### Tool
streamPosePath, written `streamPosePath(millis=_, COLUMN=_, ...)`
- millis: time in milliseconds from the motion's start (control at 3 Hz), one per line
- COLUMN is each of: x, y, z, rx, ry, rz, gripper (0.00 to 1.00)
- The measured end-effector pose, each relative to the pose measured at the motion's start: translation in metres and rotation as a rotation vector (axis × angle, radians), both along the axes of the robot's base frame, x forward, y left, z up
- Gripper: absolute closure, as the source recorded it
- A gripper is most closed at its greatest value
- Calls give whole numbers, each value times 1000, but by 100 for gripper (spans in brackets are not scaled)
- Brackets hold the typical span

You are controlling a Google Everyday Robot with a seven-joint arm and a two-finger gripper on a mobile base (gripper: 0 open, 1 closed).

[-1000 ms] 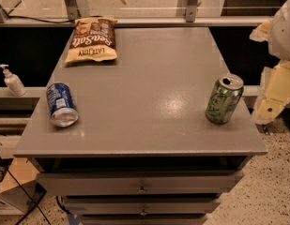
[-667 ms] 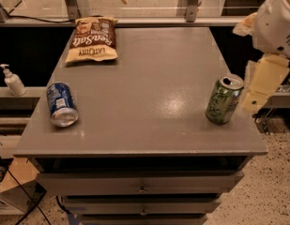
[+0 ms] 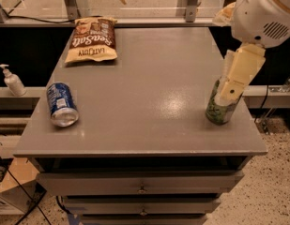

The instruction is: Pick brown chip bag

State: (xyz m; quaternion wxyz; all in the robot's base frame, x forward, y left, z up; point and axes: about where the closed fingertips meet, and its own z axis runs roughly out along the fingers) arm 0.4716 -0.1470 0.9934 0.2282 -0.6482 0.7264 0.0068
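The brown chip bag [image 3: 92, 40] lies flat at the far left corner of the grey table [image 3: 154, 74], its cream-yellow band facing the front. My arm [image 3: 266, 11] comes in from the upper right, and its cream-coloured gripper [image 3: 229, 92] hangs down over the table's right side. The gripper is in front of the top of the upright green can [image 3: 218, 110] and far from the bag. A blue can [image 3: 61, 104] lies on its side near the left edge.
A white pump bottle [image 3: 12, 80] stands on a ledge left of the table. Drawers [image 3: 142, 185] sit under the tabletop. A metal rail with posts [image 3: 191, 6] runs behind the table's far edge.
My arm has swung in from the right edge toward the left and forward. The gripper now overlaps the top of the green can. The bag and both cans have not moved.
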Motion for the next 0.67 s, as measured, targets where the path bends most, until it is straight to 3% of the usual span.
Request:
streamPosePath(millis=333, x=6, y=17, z=5, rx=15, ry=-31, rz=36, gripper=0)
streamPosePath(millis=667, x=20, y=55, z=12, rx=95, ry=-79, rz=99, gripper=0)
